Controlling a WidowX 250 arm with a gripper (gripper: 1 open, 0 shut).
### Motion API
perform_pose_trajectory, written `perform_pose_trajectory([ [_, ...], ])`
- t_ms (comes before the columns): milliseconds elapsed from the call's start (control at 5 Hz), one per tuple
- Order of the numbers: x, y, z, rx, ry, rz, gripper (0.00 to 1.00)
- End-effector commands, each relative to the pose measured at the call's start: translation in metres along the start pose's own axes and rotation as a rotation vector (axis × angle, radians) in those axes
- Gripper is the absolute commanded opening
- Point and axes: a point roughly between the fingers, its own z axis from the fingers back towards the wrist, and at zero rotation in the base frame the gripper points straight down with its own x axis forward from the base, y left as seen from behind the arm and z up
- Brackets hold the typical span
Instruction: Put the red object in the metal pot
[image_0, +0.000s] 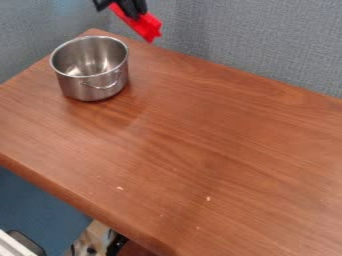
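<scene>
- Red bar first: the bright red, matte long block (142, 22) with a notched end hangs tilted in the air at the far edge of the scene, above and just right of the pot, its lower end pointing down and to the right. It touches neither table nor pot.
- Nearest the viewer, the brown wooden tabletop (201, 140) is bare apart from a few pale specks, so nothing lies in my way.
- Further back on the left, the small round shiny steel pot (90, 68) stands upright on the wood with its mouth open and nothing inside, ready to take the bar from above.
- Farthest, against the grey-blue wall (254, 40), my dark gripper (118, 6) is mostly cut off by the top edge of the view. My jaws are clamped on the upper end of the bar.
- I judge the bar is held high so that it will clear the pot's rolled rim; it needs carrying left over the opening, then lowering.
</scene>
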Motion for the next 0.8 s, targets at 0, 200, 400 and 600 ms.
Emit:
perform_pose_trajectory([
  [0,0.006,-0.001,0.047,-0.058,-0.111,-0.023,0.0],
  [200,0.015,0.008,0.054,-0.052,-0.136,-0.018,0.0],
  [400,0.022,0.016,0.059,-0.037,-0.152,-0.017,0.0],
  [600,0.026,0.03,0.051,-0.007,-0.138,-0.096,0.0],
])
